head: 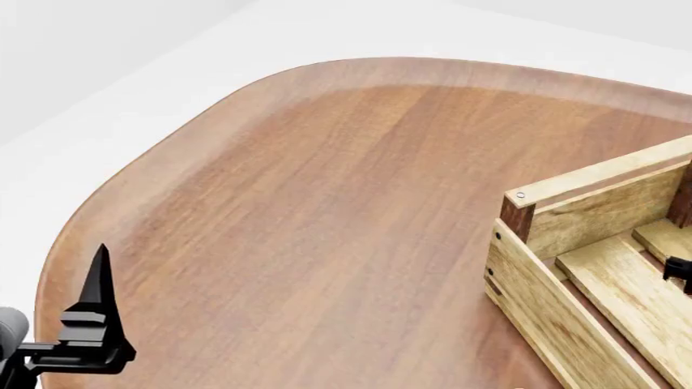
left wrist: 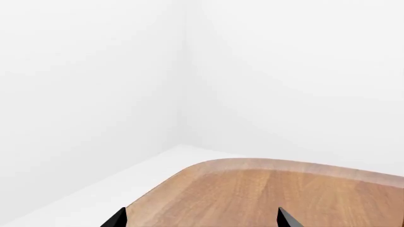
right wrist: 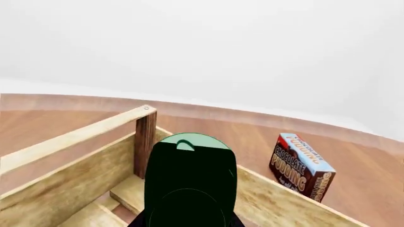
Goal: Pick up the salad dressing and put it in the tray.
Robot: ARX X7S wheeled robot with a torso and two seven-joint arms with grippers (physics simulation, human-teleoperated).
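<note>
The salad dressing (right wrist: 189,175) is a dark green bottle with a round lighter green cap. It fills the middle of the right wrist view, gripped at its base, and sits over the inside of the tray (right wrist: 75,137) near a dark corner post. The tray is a pale slatted wooden crate, seen at the right of the head view (head: 562,219). Only a small black part of my right gripper (head: 679,271) shows inside the tray there; the bottle is out of that view. My left gripper (left wrist: 202,222) is open and empty over the table's left side, also in the head view (head: 97,324).
A blue, red and brown chocolate pudding carton (right wrist: 302,165) stands upright on the wooden table (head: 324,203) just outside the tray's far wall. The table's rounded edge runs along the left and back, with white floor and walls beyond.
</note>
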